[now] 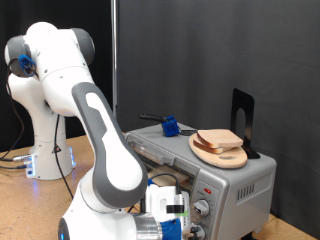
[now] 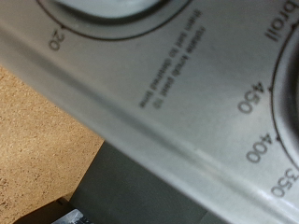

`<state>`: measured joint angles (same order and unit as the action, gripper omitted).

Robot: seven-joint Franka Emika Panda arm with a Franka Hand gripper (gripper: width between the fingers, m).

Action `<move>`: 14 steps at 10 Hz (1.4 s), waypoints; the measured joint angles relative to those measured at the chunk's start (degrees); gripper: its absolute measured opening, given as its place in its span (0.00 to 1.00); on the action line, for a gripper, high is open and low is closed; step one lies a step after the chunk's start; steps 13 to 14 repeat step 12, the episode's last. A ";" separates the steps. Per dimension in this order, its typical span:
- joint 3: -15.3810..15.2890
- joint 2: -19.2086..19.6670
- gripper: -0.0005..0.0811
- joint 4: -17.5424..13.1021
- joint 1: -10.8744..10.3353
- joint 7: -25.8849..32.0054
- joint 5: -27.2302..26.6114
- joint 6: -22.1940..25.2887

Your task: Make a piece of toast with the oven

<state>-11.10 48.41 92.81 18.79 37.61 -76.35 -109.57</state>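
The silver toaster oven [image 1: 240, 185] stands at the exterior view's lower right. The slice of toast [image 1: 220, 139] lies on a round wooden plate [image 1: 224, 156] on top of the oven. My gripper [image 1: 172, 214] is low at the oven's front, right up against its knob panel [image 1: 203, 208]; its fingers do not show clearly. The wrist view is filled by a very close look at the oven's control panel [image 2: 177, 112], with dial marks 20, 350, 400, 450 and broil around the edges of two knobs. The toast is not in the gripper.
A blue object [image 1: 170, 126] and a black upright stand [image 1: 243, 115] sit on the oven's top. The oven rests on a wooden table [image 1: 30, 205], which also shows in the wrist view [image 2: 37, 140]. My arm hides much of the oven's front.
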 joint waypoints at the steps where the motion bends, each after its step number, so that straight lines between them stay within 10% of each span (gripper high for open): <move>1: 0.01 -0.08 0.15 0.08 -0.01 -0.29 -0.01 -0.08; 6: 1.08 -0.16 0.15 0.12 0.16 -2.65 0.46 -0.66; 7: 1.67 -0.22 0.43 0.14 0.40 -3.27 1.02 -0.01; 8: 2.25 -0.42 0.43 0.20 0.99 -4.29 2.30 2.35; 10: 3.26 -1.28 0.82 0.40 3.28 -7.92 4.97 10.04; 14: 3.88 -2.77 0.96 0.97 5.66 -11.75 7.26 17.23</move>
